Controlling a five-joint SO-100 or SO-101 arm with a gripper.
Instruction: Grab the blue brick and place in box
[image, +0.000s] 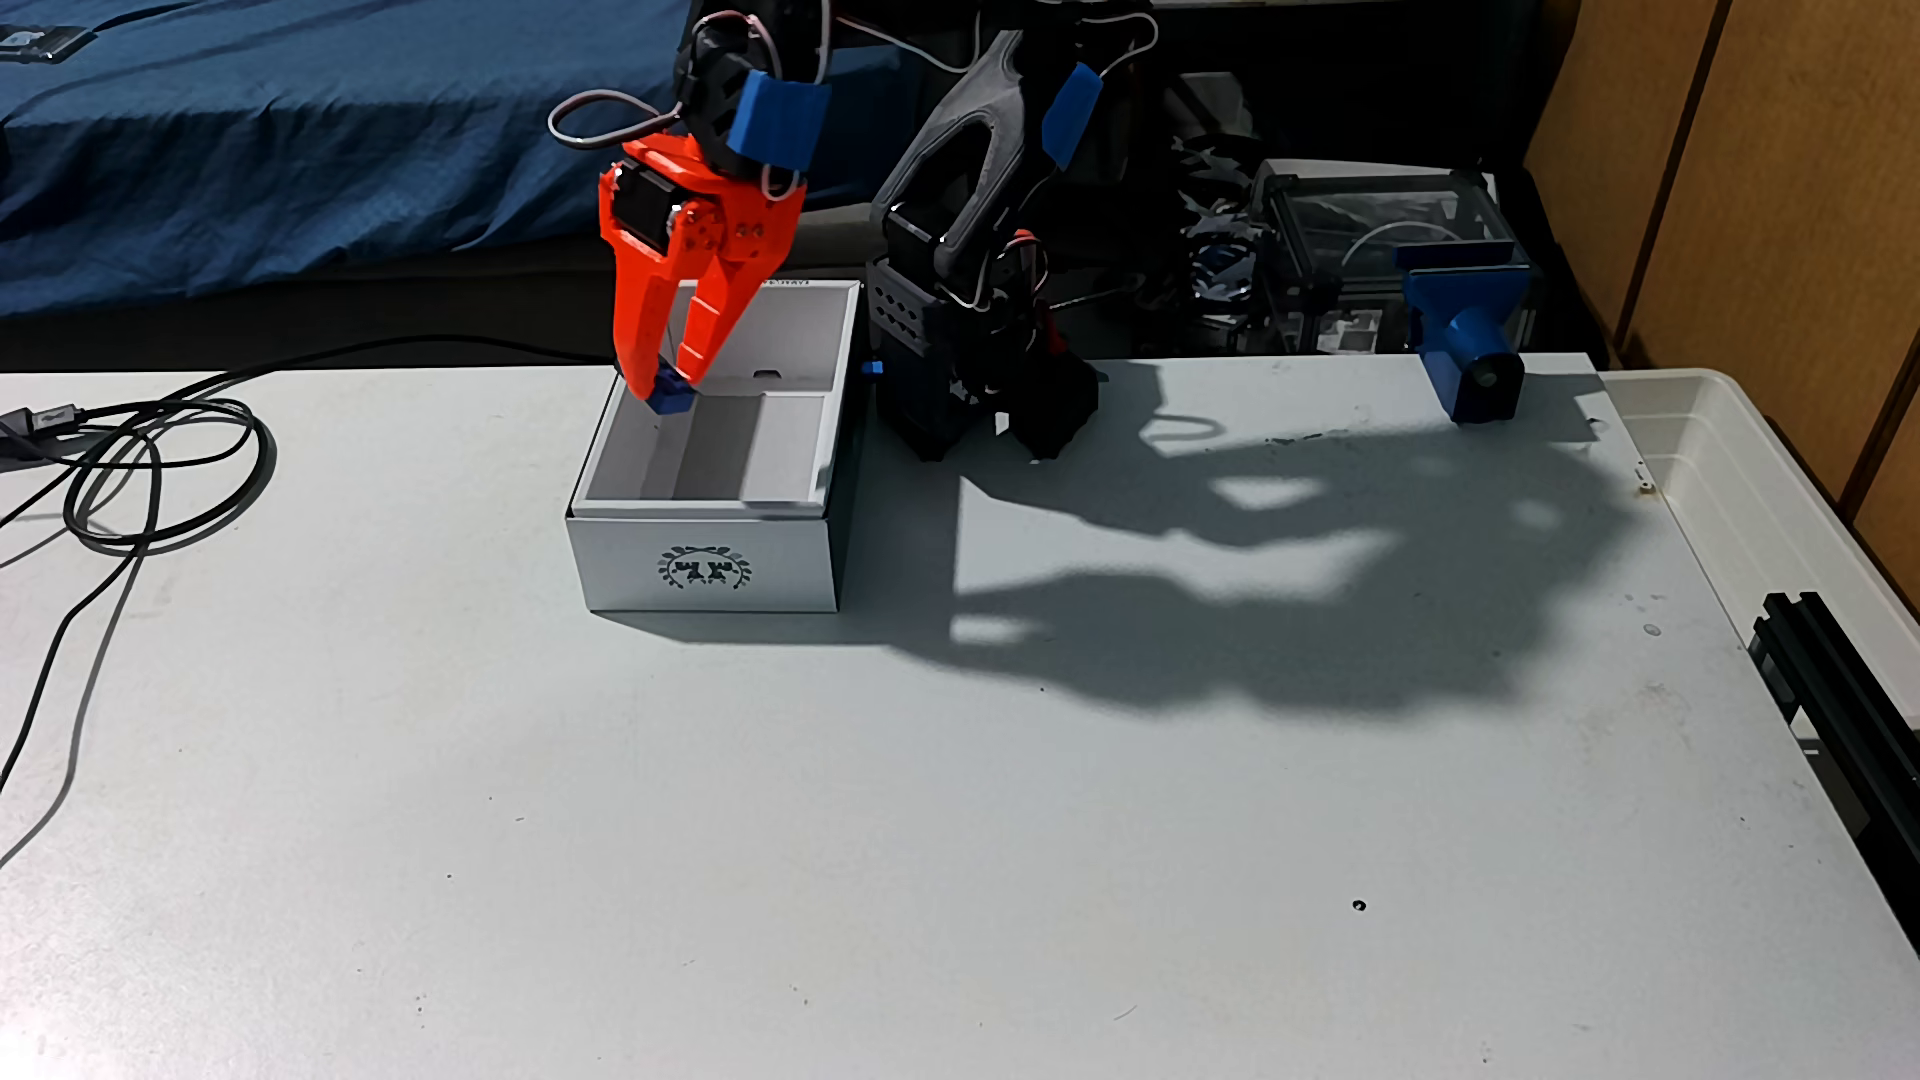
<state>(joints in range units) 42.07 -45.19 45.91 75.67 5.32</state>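
Bare surface (935, 831) up front, then box (717, 561) at 11 o'clock of frame; fingers (665, 386) pinched shut on blue brick (670, 396) over box's 10 o'clock corner, near rim: placing step, next likely nudge inward toward 4 o'clock, then open.

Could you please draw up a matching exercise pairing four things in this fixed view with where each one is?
Things:
1. blue brick
2. box
3. cables
4. blue mount

Places:
A. coiled at the table's left edge
B. at the table's far edge, right of the arm's base
C. pinched in the gripper over the box's open top
D. on the table, left of the arm's base

Pairs: 1-C, 2-D, 3-A, 4-B
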